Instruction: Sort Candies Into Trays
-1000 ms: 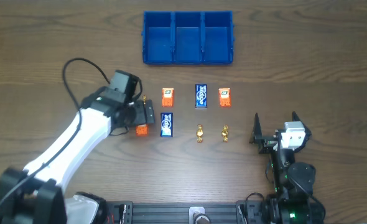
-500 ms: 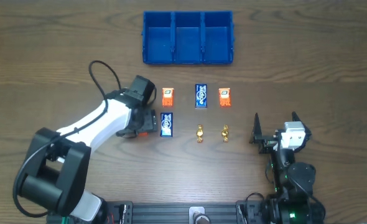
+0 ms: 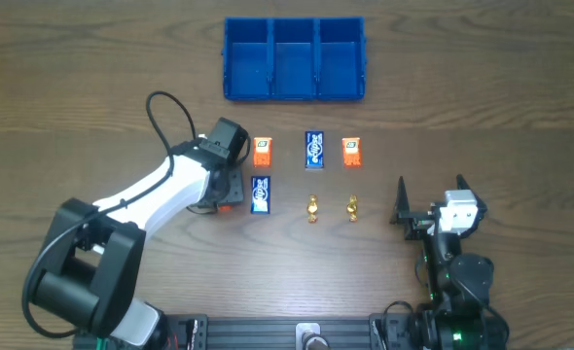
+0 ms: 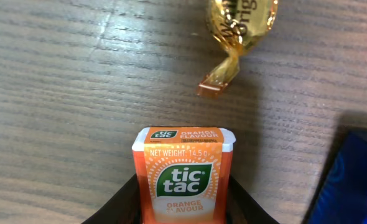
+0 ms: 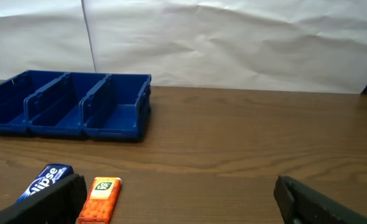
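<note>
Nearest the bases, the right gripper (image 3: 431, 187) sits at the right of the counter (image 3: 520, 117), jaws wide apart and holding nothing. Left of it, the left gripper (image 4: 183, 208) has its jaws clamped on the long sides of an orange box (image 4: 185, 168), label up, down at the counter at the left end of the near row of candies.

Just right of that box lies the near pack (image 3: 261, 194), which is blue. Farther right in the same row are the first gold candy (image 3: 312, 208) and the second gold candy (image 3: 352, 206), each in a twisted wrapper. A third gold candy (image 4: 241, 22) lies just beyond the clamped box, not touching it.

The far row holds the second box (image 3: 262, 152), the far pack (image 3: 314, 150) and the third box (image 3: 352, 152), side by side with gaps between them. The count is three orange boxes, two blue packs and three gold candies.

Farthest off stands one blue tray (image 3: 227, 58) of three compartments, well apart from every candy.
</note>
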Robot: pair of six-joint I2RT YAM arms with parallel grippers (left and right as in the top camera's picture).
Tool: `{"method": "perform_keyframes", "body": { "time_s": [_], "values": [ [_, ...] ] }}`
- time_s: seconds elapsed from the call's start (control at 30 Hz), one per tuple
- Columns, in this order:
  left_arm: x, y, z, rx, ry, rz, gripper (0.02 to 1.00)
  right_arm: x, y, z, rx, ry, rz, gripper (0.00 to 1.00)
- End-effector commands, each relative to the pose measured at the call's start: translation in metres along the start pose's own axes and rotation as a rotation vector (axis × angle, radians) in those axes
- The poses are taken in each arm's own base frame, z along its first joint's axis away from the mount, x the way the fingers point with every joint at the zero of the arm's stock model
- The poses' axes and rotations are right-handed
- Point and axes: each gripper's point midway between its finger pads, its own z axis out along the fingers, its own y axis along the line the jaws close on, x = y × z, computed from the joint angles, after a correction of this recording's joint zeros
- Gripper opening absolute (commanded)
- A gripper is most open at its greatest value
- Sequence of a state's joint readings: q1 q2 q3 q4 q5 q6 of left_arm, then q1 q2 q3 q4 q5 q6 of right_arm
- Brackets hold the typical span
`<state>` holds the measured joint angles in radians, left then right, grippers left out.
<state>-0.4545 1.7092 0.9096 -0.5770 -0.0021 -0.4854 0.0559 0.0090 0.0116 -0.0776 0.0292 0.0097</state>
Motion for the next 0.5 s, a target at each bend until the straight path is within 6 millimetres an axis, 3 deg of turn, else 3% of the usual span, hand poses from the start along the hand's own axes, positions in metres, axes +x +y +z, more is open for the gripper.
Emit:
{"method": "perform_keyframes", "body": {
  "time_s": [0.03, 0.13, 0.3, 0.4, 0.5],
  "values": [
    [-0.058, -0.021, -0.063, 0.067, -0.220, -0.070, 0.281, 0.001, 0.003, 0.000, -0.012, -0.001, -0.015, 0.998],
    [-0.104, -0.032, -0.116, 0.074, -0.336, -0.108, 0.272, 0.001, 0.003, 0.000, -0.012, -0.001, -0.015, 0.998],
    [-0.186, -0.056, -0.167, 0.082, -0.453, -0.107, 0.268, 0.001, 0.003, 0.000, -0.012, -0.001, -0.015, 0.998],
    [-0.233, -0.062, -0.173, 0.078, -0.479, -0.110, 0.268, 0.001, 0.003, 0.000, -0.012, -0.001, -0.015, 0.998],
    [-0.264, -0.066, -0.157, 0.068, -0.465, -0.108, 0.268, 0.001, 0.003, 0.000, -0.012, -0.001, -0.015, 0.998]
  ]
}}
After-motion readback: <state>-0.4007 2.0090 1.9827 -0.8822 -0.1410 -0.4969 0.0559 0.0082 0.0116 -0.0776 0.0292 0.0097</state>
